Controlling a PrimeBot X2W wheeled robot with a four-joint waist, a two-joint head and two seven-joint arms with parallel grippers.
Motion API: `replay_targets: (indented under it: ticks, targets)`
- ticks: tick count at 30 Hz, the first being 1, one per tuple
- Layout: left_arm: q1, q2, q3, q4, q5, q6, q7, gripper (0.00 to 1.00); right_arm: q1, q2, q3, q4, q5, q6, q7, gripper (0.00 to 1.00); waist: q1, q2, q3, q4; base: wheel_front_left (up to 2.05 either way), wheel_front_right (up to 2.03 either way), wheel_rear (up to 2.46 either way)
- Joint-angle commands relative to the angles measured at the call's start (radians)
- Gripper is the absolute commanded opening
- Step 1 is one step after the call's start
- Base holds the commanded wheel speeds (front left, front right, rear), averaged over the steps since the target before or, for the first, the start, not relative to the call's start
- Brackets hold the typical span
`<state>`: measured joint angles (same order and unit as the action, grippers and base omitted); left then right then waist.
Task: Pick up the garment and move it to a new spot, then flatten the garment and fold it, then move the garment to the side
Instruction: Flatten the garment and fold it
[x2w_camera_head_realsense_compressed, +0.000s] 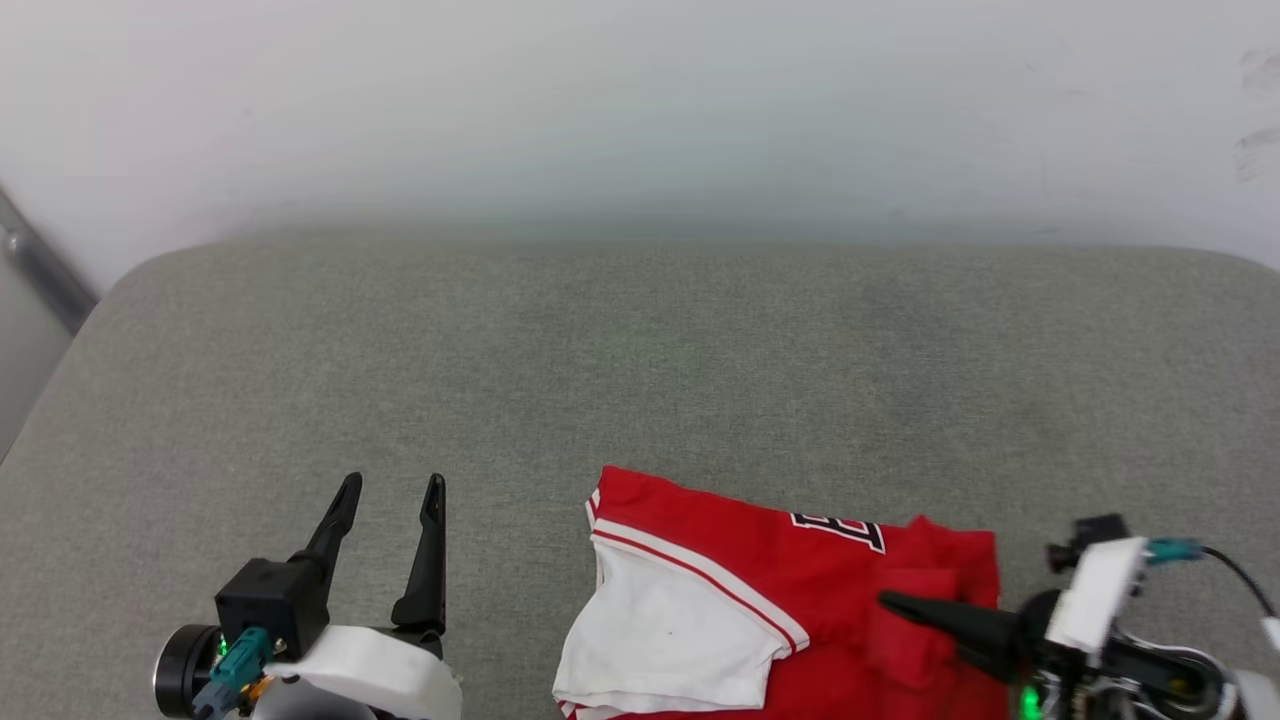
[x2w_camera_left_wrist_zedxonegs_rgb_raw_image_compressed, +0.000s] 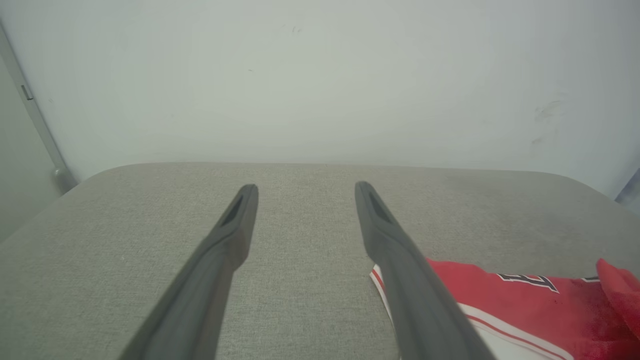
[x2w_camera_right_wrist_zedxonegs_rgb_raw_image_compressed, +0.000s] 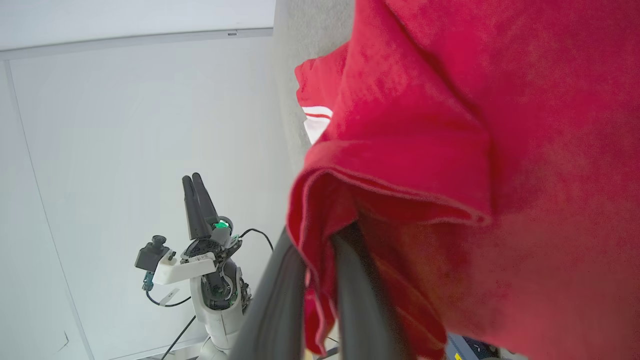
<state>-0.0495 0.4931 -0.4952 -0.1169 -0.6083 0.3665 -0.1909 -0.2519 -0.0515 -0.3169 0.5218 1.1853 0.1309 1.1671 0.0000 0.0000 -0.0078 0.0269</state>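
Slippage worries me: my right fingers (x2w_camera_head_realsense_compressed: 940, 618) are clamped on just one bunched red fold of the garment (x2w_camera_head_realsense_compressed: 760, 590), which lies at the worktop's (x2w_camera_head_realsense_compressed: 640, 360) near right edge. A pull could free it or drag it crumpled. My left fingers (x2w_camera_head_realsense_compressed: 432, 540) stand apart, empty.

A broad bench (x2w_camera_head_realsense_compressed: 640, 340), padded and covered in grey woven fabric, runs nearly the full width of the head view, its far corners rounded (x2w_camera_head_realsense_compressed: 140, 275). Right behind it stands a plain, pale wall (x2w_camera_head_realsense_compressed: 640, 110), matt and bare, with a few dark scuff marks (x2w_camera_head_realsense_compressed: 1258, 150) towards the upper right. At the far left a slim grey metal strip (x2w_camera_head_realsense_compressed: 40, 265) runs slantwise along the wall, with a small fitting on it. The light is soft and even, casting no hard shadows, and a faint greenish tint lies on the wall just above the bench.
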Motion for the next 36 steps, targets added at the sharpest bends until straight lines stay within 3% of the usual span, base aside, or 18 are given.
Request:
replay_targets:
  ticks: [1,6,12,14,16,21,26,30,36]
  targets:
    - [-0.02,0.005,-0.002,-0.003,0.007,0.0,0.006,1.0,-0.026,0.001,0.088,0.019,0.067,0.0,-0.05,0.0,0.0,0.0,0.01,0.012,0.0,0.0,0.0]
    - [-0.045,0.001,-0.014,-0.003,0.011,-0.012,0.018,1.0,-0.048,0.001,0.379,0.037,0.242,0.0,-0.222,0.0,0.0,0.0,0.034,0.048,0.0,0.0,0.0]
    - [-0.073,-0.015,-0.025,0.007,0.013,-0.021,0.016,1.0,-0.104,0.001,0.625,0.049,0.285,0.0,-0.418,0.0,0.0,0.0,0.061,0.086,0.0,0.0,0.0]
    - [-0.078,-0.013,-0.024,0.013,0.01,-0.024,0.012,1.0,-0.127,0.001,0.68,0.06,0.275,0.0,-0.466,0.25,0.0,0.0,0.068,0.092,0.0,0.0,0.0]
    - [-0.081,-0.013,-0.022,0.019,0.007,-0.028,0.008,1.0,-0.152,0.001,0.719,0.079,0.25,0.0,-0.524,1.0,0.0,0.0,0.074,0.094,0.0,0.0,0.0]
    - [-0.084,-0.019,-0.021,0.033,0.003,-0.029,0.001,1.0,-0.204,-0.004,0.809,0.095,0.149,0.0,-0.611,1.0,0.0,0.0,0.081,0.092,0.0,0.0,0.0]
    - [-0.079,-0.021,-0.021,0.042,0.0,-0.027,-0.006,1.0,-0.246,-0.062,0.92,0.037,0.007,0.0,-0.679,1.0,0.0,0.0,0.073,0.079,0.0,0.0,0.0]
    - [-0.06,-0.022,-0.014,0.049,-0.01,-0.023,-0.011,1.0,-0.28,-0.157,0.997,0.04,-0.186,-0.001,-0.796,1.0,0.0,0.0,0.056,0.056,0.0,0.0,0.0]
    - [-0.034,-0.008,0.011,0.043,-0.018,0.001,-0.019,1.0,-0.262,-0.239,0.923,0.113,-0.41,-0.001,-0.999,1.0,0.0,0.0,0.033,0.015,0.0,0.0,0.0]
